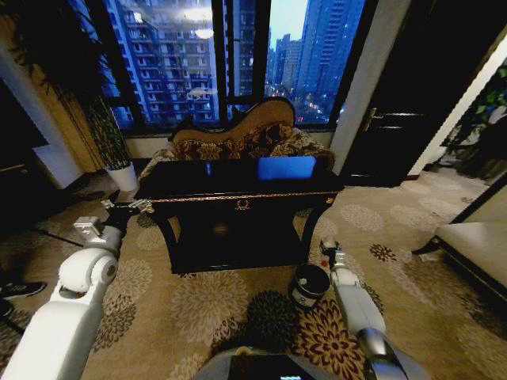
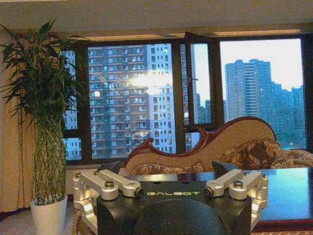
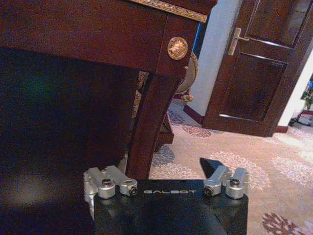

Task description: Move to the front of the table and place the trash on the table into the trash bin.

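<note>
With the table (image 1: 238, 190) before me and the trash bin (image 1: 309, 283) near right, I hold the spread, empty left gripper (image 1: 127, 207) nearly still beside the table's left front corner, the empty, parted right gripper (image 1: 329, 249) low.

The table (image 1: 238, 186) top is a dark glare, so any trash on it is too small or dim to make out. The bin (image 1: 308, 285) stands on the carpet by the table's right front leg; its label is whitish, too small to read. The right gripper (image 1: 325, 247) is tiny in the head view, and in the right wrist view its fingertips are hidden. The left gripper's (image 2: 171, 188) fingertips are likewise hidden behind its body.
</note>
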{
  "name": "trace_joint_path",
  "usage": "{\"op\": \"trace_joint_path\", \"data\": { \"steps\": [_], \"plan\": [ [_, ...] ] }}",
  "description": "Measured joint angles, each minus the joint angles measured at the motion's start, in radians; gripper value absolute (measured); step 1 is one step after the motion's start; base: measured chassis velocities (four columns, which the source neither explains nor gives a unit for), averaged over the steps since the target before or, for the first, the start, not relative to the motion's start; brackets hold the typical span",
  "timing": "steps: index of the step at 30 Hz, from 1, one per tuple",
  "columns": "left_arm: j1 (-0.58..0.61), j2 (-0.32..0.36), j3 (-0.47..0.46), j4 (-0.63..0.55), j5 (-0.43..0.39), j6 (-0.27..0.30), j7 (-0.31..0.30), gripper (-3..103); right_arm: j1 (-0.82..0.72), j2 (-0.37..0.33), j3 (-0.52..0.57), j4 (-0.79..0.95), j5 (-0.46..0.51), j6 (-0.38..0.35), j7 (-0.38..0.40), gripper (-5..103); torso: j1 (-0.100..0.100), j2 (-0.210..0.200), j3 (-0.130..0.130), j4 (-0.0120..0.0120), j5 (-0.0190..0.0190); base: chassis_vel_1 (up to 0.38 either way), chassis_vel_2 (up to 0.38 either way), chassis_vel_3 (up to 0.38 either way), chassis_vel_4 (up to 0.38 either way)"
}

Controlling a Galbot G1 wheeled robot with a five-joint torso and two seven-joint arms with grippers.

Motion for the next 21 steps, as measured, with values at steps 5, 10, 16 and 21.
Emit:
{"op": "trace_joint_path", "data": {
  "steps": [5, 10, 16, 21],
  "plan": [
    [-0.002, 0.002, 0.0, -0.003, 0.0, 0.0, 0.0, 100, -0.005, 0.002, -0.001, 0.016, 0.009, -0.007, 0.0, 95, 0.0, 0.0, 0.0, 0.0, 0.0002, 0.0, 0.0, 0.0, 0.0],
    [-0.002, -0.002, 0.0, -0.005, 0.0, 0.0, -0.001, 100, -0.049, 0.006, -0.001, 0.132, 0.077, -0.049, 0.0, 100, 0.0, 0.0, 0.0, 0.0, 0.0001, 0.0, 0.0, 0.0, 0.0],
    [-0.002, -0.017, 0.003, -0.013, 0.001, 0.0, -0.004, 100, -0.198, 0.03, -0.003, 0.511, 0.195, -0.115, 0.0, 100, 0.0, 0.0, 0.0, 0.0002, 0.0, 0.0, 0.0, 0.0, 0.0],
    [-0.003, -0.015, 0.003, -0.015, 0.001, 0.0, -0.005, 100, -0.297, 0.032, -0.018, 0.752, 0.199, -0.147, 0.0, 100, 0.0, 0.0, 0.0, -0.0002, -0.0002, 0.0, 0.0, 0.0, 0.0]
  ]
}}
